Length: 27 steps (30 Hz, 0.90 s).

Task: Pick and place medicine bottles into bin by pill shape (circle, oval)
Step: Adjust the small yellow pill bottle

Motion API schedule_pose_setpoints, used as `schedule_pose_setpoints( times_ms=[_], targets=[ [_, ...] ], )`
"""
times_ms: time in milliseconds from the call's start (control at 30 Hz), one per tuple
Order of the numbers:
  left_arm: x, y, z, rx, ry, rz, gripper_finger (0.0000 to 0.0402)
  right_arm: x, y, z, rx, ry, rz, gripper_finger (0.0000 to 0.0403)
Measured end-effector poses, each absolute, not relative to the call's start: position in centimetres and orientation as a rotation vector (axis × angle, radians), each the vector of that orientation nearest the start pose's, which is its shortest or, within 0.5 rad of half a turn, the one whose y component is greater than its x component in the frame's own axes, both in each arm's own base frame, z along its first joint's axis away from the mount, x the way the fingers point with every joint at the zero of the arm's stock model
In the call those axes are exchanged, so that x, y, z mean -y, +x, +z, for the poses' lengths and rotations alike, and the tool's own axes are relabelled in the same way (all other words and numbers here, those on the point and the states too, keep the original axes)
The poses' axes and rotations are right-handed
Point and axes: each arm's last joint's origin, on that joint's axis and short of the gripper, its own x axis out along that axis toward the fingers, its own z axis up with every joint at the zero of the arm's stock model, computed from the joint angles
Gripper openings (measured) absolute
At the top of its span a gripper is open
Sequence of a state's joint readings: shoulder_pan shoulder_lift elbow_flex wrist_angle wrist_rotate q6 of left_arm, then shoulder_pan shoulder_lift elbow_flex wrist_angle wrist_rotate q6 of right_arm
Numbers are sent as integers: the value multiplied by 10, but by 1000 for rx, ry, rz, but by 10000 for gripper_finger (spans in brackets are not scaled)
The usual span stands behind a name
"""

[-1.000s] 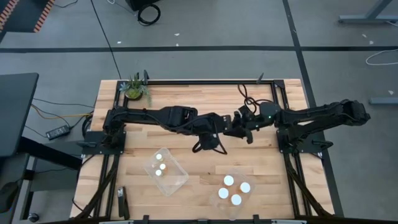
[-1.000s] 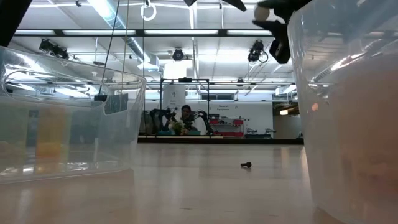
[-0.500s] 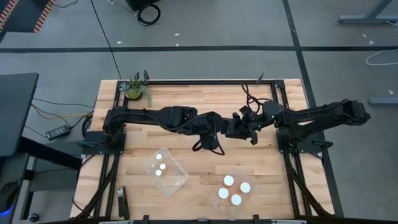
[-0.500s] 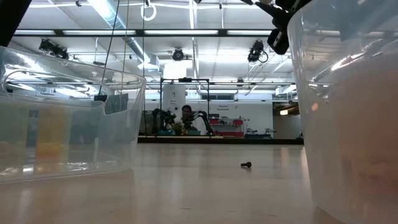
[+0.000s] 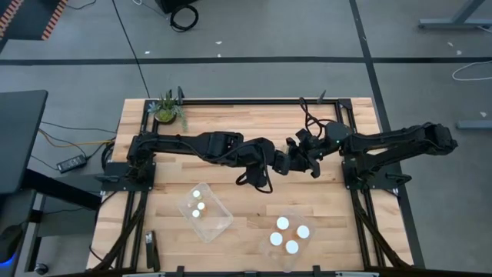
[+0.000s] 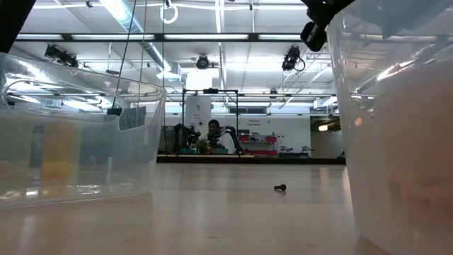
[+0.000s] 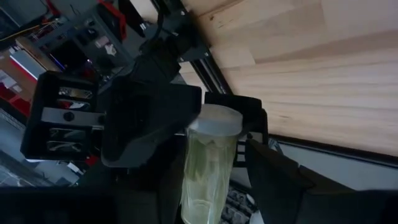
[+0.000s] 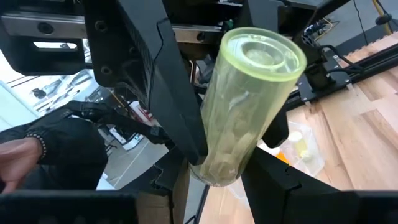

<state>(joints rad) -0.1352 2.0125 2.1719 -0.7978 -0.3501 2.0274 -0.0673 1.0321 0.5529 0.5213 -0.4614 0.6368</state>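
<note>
Left gripper [image 5: 286, 164] and right gripper [image 5: 295, 161] meeting nose to nose above table middle, both clamping one pale yellowish translucent cylindrical medicine bottle [image 8: 245, 106] with round cap, held in air between them. Left wrist view showing same bottle [image 7: 208, 165] flanked by dark fingers. Two clear plastic tubs sitting near table's front edge: left tub [image 5: 219, 225] holding three white-capped bottles, right tub [image 5: 270, 248] holding four.
</note>
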Motion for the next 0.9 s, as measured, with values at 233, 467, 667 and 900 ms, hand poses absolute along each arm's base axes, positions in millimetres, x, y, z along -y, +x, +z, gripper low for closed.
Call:
schedule_pose_setpoints(
  times_ms=[233,467,667,900],
  targets=[
    [50,439,384,-615,2093,-511,151,2,224,274,-88,617,392,138],
    [49,439,384,-622,2069,-501,108,2,224,274,-90,617,390,138],
    [49,438,383,-627,2062,-500,101,3,224,274,-87,601,391,167],
    [46,438,380,-662,1956,-480,104,2,223,268,-157,590,403,238]
  ],
)
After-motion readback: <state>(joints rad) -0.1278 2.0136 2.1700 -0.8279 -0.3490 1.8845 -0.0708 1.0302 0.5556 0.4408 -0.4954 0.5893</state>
